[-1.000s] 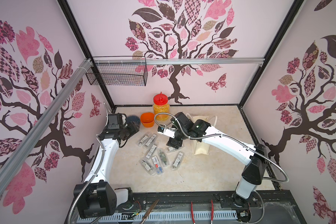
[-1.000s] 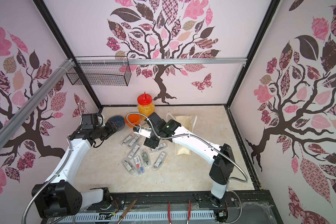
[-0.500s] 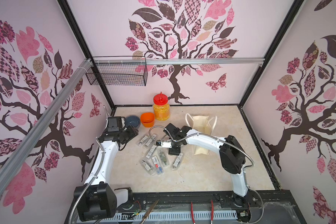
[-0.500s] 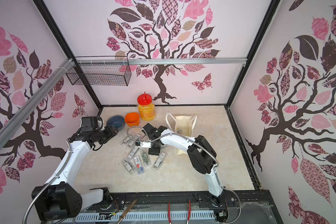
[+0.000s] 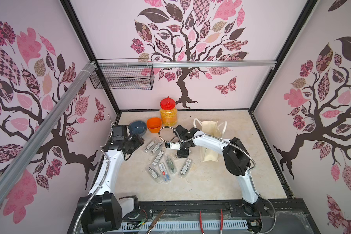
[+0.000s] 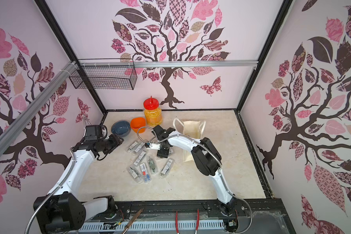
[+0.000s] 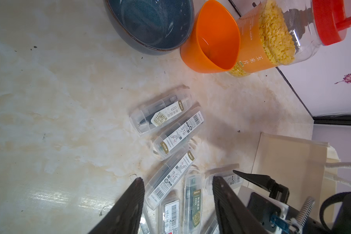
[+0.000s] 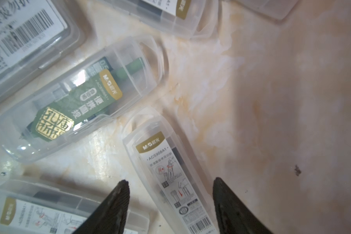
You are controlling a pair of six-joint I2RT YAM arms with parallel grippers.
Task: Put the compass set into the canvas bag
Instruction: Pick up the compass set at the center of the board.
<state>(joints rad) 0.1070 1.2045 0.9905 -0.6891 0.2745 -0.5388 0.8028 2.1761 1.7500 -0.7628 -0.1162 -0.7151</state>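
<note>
We find the compass set [image 8: 166,172], a clear plastic case with a white printed label, lying flat on the counter [image 8: 282,101] directly under the right hand [image 8: 170,180]. In the right wrist view it sits in the gap between the 2 fingers, closer to one than to the other. In both top views the hand [image 5: 182,155] covers nearly all of it, so we place it by the hand. It is in the loose cluster of cases, just left of the canvas bag [image 5: 210,157], and nearer and further right than the orange cup [image 5: 154,125].

Its long axis runs along the gap, not across it. The rounded hanging-tab end points away from the hand, toward the side of a green-labelled case [image 8: 69,101] just beside it. The barcode end runs back between the fingers.

The right hand's fingers [image 8: 120,202] stand apart, astride the case. Bare counter shows between the case and the finger on the side of the other cases. We cannot tell whether the other finger touches it. The hand clamps nothing.

The left hand [image 7: 177,180] hangs at the left edge of the cluster, fingers apart and empty.
</note>
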